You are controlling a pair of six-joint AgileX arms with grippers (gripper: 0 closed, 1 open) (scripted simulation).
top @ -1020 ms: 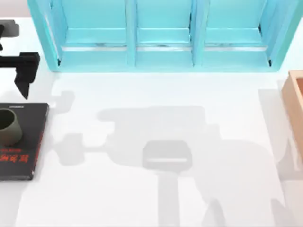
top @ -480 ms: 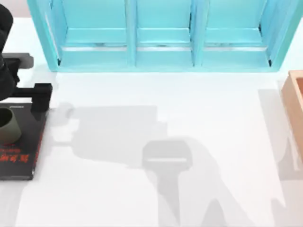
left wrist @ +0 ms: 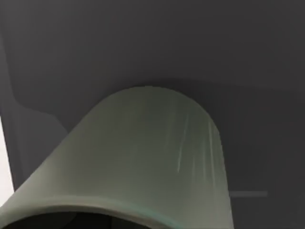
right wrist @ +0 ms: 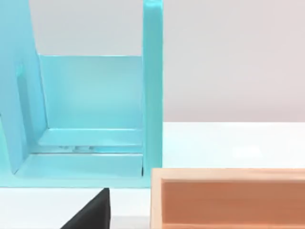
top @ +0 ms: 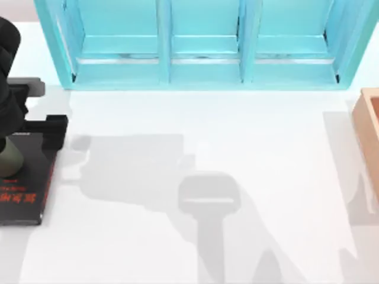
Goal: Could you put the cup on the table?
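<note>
The cup (top: 10, 161) stands upright on the black book (top: 29, 195) at the left edge of the table (top: 195, 118), not yet on the white surface itself. The left gripper (top: 9, 127) hangs directly over the cup, its dark body covering the rim from above; in the left wrist view the cup's olive wall (left wrist: 143, 162) sits very close under the camera, with the book's dark cover behind it. Whether the jaws are spread or pinching the cup cannot be told.

Judgement: the grasp step is in hand. The next move calls for a firm hold, a lift clear of the book, then a carry to bare tabletop. The right arm is parked near the wooden box (right wrist: 228, 200) and turquoise shelf (top: 201, 47).
</note>
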